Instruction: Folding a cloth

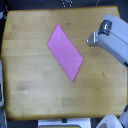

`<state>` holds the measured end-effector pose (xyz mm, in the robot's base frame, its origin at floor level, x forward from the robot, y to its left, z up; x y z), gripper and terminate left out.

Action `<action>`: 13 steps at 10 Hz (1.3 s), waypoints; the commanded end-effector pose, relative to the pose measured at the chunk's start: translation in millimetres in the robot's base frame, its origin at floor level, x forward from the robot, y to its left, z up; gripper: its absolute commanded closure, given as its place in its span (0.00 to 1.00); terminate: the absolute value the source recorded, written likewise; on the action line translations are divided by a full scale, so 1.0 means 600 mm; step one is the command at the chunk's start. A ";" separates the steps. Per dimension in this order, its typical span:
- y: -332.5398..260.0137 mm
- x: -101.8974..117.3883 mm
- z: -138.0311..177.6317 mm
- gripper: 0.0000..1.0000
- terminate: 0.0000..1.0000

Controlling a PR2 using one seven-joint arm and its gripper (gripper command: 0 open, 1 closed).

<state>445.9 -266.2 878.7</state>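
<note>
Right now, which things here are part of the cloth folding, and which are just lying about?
Part of the job:
- pink cloth, flat on the table
- robot arm's fingers, apart from the cloth

Just there:
- wooden table
- white objects at the bottom edge, too blurred to identify

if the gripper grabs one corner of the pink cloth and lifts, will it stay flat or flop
Probably flop: the cloth lies thin and completely flat on the wooden table, so it looks limp and should drape from the lifted corner. It looks light. If pushed, it would likely bunch or wrinkle rather than slide whole.
</note>
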 end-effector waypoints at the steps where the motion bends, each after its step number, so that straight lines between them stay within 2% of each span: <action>1: 0.080 -0.087 -0.038 0.00 0.00; 4: 0.153 -0.116 -0.063 0.00 0.00; 8: 0.227 -0.136 -0.123 0.00 0.00; 13: 0.257 -0.131 -0.168 0.00 0.00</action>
<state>362.5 -130.1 806.8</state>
